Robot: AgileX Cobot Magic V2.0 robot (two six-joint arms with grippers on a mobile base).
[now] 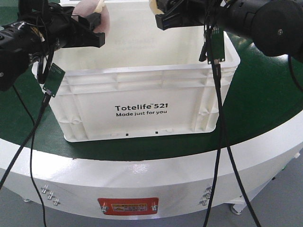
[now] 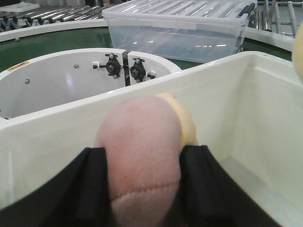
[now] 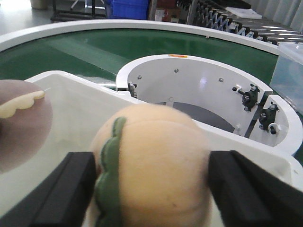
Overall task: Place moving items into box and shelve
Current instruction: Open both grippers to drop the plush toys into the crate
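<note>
**A:** What is the left tool (image 2: 144,156) doing?

**B:** It is clenched on the mauve plush (image 2: 142,142). The black, flat-faced fingers (image 2: 94,184) press its fuzzy sides, and a stitched seam runs across the lower front. The beige sprout (image 2: 184,118) peeks out behind it, soft and out of focus.

**A:** And the right tool (image 3: 154,165)?

**B:** That one is grasping the yellow-orange plush (image 3: 161,142), which is round and velvety with a scalloped green stripe (image 3: 109,165) on its left. The bottom of the toy is cut off by the picture edge.

**A:** Where are the two toys?

**B:** Both hang over the far part of the open box (image 1: 142,94), the mauve toy towards the left and the yellow-orange one towards the right. In the front view they are almost hidden behind the arms and cropped at the top.

**A:** What about the box itself?

**B:** It is white moulded plastic with ribbed walls, a thick rim and black lettering. It stands on the green curved worktop (image 1: 265,104). I can't make out its floor from the front.

**A:** Anything else around?

**B:** Black cables (image 1: 220,118) dangle across the box's right side. A clear lidded bin (image 2: 175,33) sits far behind it, and there are blue bins (image 3: 129,8) that are blurry and distant.
</note>
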